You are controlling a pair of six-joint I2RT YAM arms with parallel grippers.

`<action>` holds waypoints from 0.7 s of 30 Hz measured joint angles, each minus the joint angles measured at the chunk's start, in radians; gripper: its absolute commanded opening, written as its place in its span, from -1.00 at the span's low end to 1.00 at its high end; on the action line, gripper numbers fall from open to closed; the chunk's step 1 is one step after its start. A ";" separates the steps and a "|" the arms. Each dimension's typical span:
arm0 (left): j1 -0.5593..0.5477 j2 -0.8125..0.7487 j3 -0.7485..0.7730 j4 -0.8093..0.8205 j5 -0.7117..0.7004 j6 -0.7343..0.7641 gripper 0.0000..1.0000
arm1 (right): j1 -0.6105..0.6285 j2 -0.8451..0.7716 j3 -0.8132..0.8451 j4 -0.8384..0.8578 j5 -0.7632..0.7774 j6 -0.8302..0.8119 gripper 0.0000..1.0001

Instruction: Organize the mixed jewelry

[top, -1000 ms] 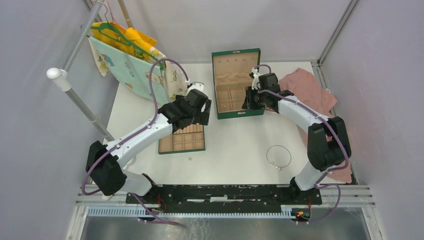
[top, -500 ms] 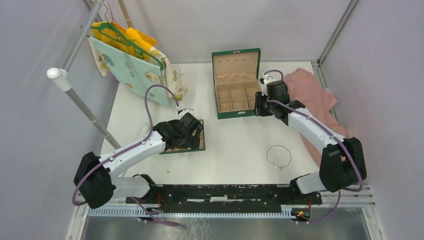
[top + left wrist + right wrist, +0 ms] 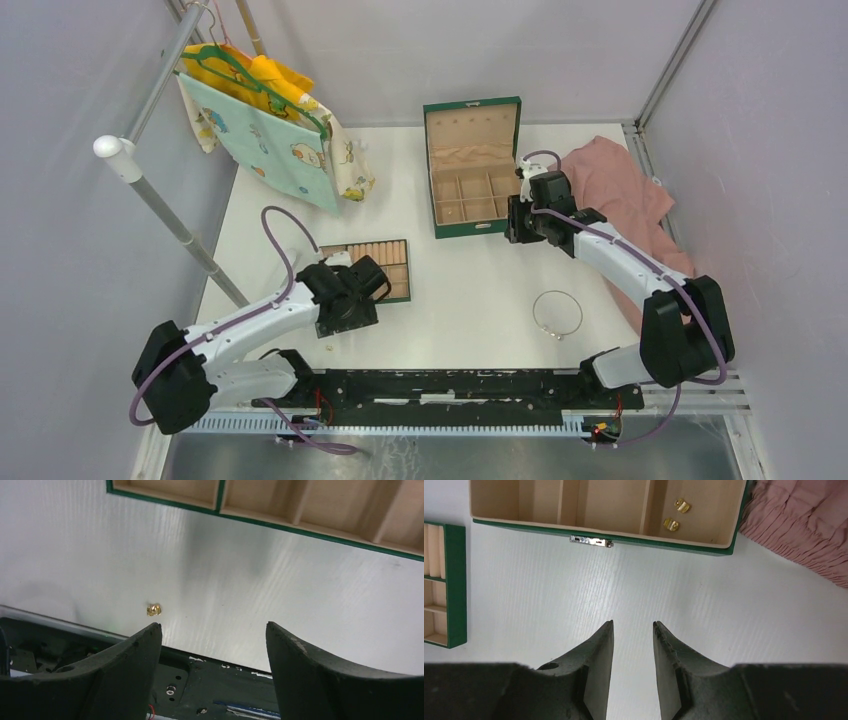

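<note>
A tiny gold piece lies on the white table just beyond my left gripper's left fingertip. My left gripper hangs open over bare table near the front rail, with nothing between its fingers; in the top view the left gripper is just in front of the divider tray. Two gold pieces rest in the right compartment of the green box. My right gripper is open and empty, in front of the box's clasp. The silver wire hoop lies on the table at the right front.
A pink cloth is bunched at the right of the green box. Patterned clothes on a hanger and a slanted pole stand at the back left. The black base rail runs just under the left fingers.
The left arm pulled back from over the divider tray toward the near edge, and its jaws narrowed a little. The right gripper withdrew from the box to its front right corner and opened somewhat.
</note>
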 measured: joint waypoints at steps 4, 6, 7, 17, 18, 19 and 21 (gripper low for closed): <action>0.000 0.001 -0.047 -0.036 0.002 -0.095 0.48 | 0.000 -0.013 -0.020 -0.010 -0.003 -0.004 -0.20; 0.000 -0.003 -0.055 -0.056 -0.003 -0.134 0.45 | 0.000 -0.018 -0.024 -0.013 -0.005 -0.006 -0.20; 0.000 -0.006 -0.056 -0.064 -0.008 -0.151 0.45 | 0.001 -0.019 -0.026 -0.014 -0.007 -0.007 -0.19; 0.000 0.041 -0.056 -0.089 -0.016 -0.257 0.46 | 0.001 -0.019 -0.029 -0.016 -0.031 -0.007 -0.19; 0.000 0.038 -0.056 -0.085 -0.016 -0.267 0.48 | 0.001 -0.019 -0.029 -0.017 -0.031 -0.007 -0.19; 0.000 0.034 -0.056 -0.080 -0.019 -0.277 0.49 | 0.001 -0.019 -0.029 -0.018 -0.033 -0.007 -0.19; 0.000 0.024 -0.054 -0.078 -0.034 -0.295 0.51 | 0.001 -0.019 -0.029 -0.020 -0.037 -0.007 -0.19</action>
